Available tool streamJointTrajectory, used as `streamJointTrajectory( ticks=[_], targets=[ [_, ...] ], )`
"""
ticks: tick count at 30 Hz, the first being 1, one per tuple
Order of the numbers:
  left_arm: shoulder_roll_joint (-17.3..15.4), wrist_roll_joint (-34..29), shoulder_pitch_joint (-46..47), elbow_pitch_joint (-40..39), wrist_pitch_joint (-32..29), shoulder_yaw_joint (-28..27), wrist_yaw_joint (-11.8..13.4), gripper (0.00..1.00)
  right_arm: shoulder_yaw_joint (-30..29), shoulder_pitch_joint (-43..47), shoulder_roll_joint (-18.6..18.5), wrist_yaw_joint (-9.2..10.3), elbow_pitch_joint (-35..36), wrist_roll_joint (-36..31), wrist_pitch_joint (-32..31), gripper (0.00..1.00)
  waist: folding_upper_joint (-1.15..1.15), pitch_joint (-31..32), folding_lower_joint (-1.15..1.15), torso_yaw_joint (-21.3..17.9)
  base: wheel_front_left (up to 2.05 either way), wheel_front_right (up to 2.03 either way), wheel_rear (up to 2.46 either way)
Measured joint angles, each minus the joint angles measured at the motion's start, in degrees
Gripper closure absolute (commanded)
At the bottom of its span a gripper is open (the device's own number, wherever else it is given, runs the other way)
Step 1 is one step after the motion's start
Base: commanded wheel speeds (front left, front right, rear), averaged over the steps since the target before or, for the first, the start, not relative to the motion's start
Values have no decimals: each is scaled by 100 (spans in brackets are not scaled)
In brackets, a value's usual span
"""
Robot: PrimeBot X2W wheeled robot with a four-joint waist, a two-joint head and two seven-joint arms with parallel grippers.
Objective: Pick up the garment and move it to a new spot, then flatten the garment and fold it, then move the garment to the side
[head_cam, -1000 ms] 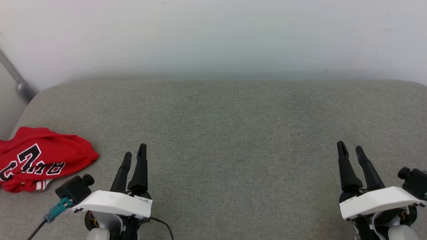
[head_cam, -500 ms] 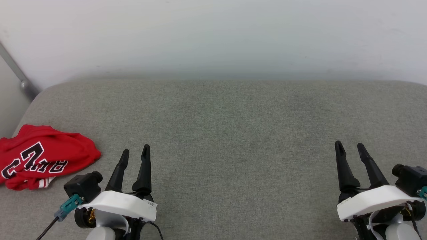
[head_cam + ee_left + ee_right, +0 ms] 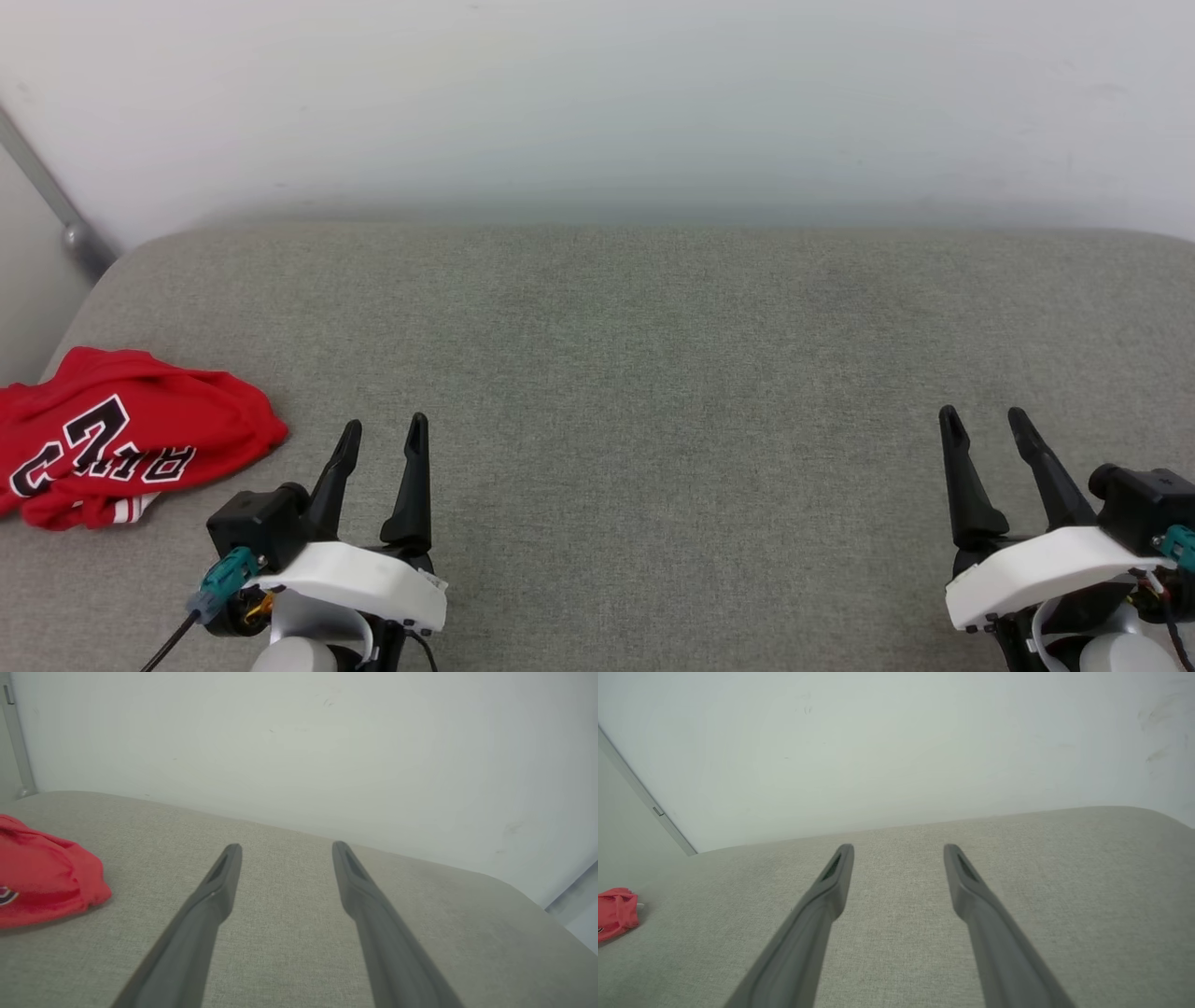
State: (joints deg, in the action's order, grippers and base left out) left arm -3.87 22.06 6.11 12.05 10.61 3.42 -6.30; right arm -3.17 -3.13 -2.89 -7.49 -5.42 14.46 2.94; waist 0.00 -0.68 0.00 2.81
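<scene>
Garment (image 3: 131, 439) bunched left of your left gripper (image 3: 385, 425).
That arm is nearer, jaws spread and empty; your right gripper (image 3: 983, 413), also released, stands well apart.

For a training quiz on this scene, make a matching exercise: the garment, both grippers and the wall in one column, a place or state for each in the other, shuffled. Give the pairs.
Column one:
1. garment
2. left gripper
3. right gripper
4. wall

Column two:
A. open and empty, over the right part of the grey cushion
B. red, bunched up at the cushion's left edge
C. open and empty, the closer one to the garment
D. pale and bare, behind the cushion

Pairs: 1-B, 2-C, 3-A, 4-D
</scene>
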Motion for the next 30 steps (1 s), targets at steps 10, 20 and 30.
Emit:
streamJointTrajectory(
  ticks=[10, 20, 30],
  targets=[
    [5, -439, -1, 154, 120, -5, 27, 0, -86, 132, 0, 0, 94, -311, 0, 0, 0, 28, 0, 1, 0, 0, 0],
    [25, -781, 1, 391, 230, -24, 87, 0, -78, 191, 0, -1, 98, -581, 32, 0, 0, 27, 0, -34, 0, 0, 0],
    [52, -1063, 6, 472, 343, -4, 145, 0, -109, 189, 0, -1, 76, -916, 167, 0, 0, 31, 0, -40, 0, 0, 0]
  ],
)
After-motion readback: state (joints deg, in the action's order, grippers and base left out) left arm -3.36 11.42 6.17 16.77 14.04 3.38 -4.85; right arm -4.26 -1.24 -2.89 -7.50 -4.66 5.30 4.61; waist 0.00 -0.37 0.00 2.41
